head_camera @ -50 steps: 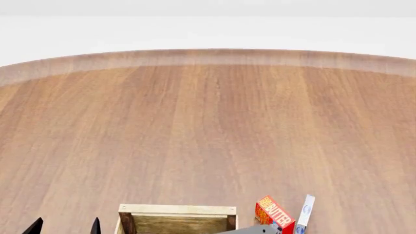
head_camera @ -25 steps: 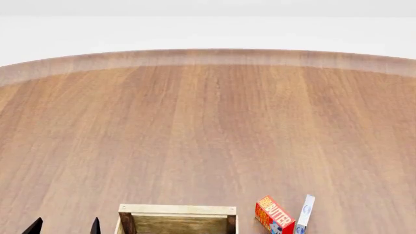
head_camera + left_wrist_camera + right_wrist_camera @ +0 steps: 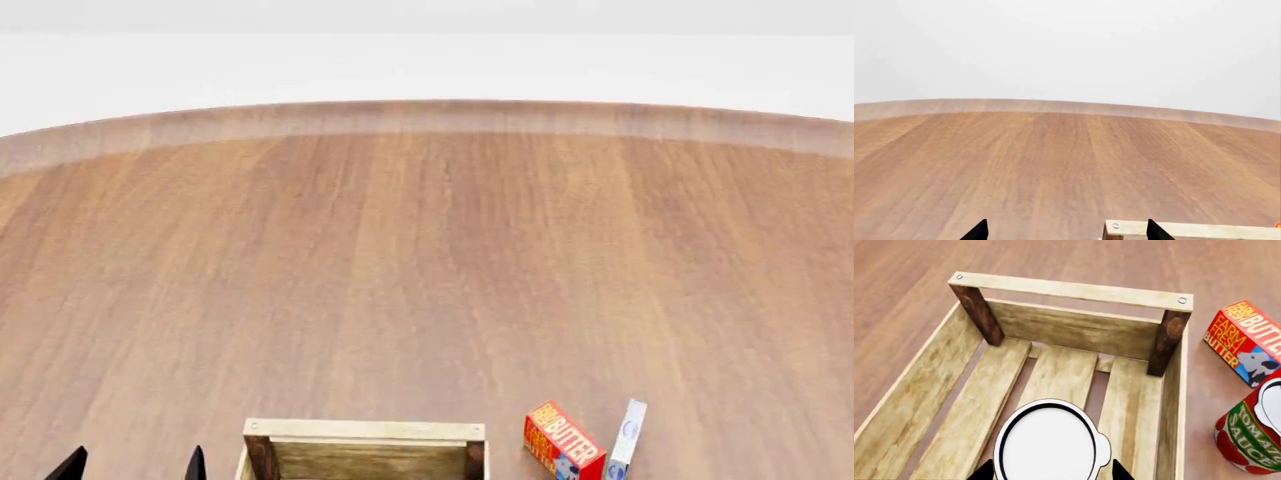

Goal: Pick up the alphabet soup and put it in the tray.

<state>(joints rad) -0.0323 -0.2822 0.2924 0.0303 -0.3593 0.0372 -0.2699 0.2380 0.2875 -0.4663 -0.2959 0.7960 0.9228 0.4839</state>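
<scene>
In the right wrist view a can (image 3: 1047, 442) shows only its pale round top with a dark ring; its label is hidden, so I take it for the alphabet soup. My right gripper (image 3: 1052, 473) has its dark fingertips tight on either side of the can, over the slatted bottom of the light-wood tray (image 3: 1067, 290). I cannot tell whether the can rests on the slats. The tray's far end shows in the head view (image 3: 360, 431) and the left wrist view (image 3: 1187, 230). My left gripper (image 3: 134, 465) is open and empty, left of the tray.
A red-and-green tomato sauce can (image 3: 1251, 440) stands just outside the tray's right wall. A red butter box (image 3: 1247, 340) lies beyond it, also in the head view (image 3: 563, 441), with a thin white-and-blue package (image 3: 627, 434) beside it. The round wooden table (image 3: 427, 250) stretches far ahead.
A grey part of my right arm that showed at the head view's bottom edge one second ago has dropped out of that view. The left gripper has not moved.
</scene>
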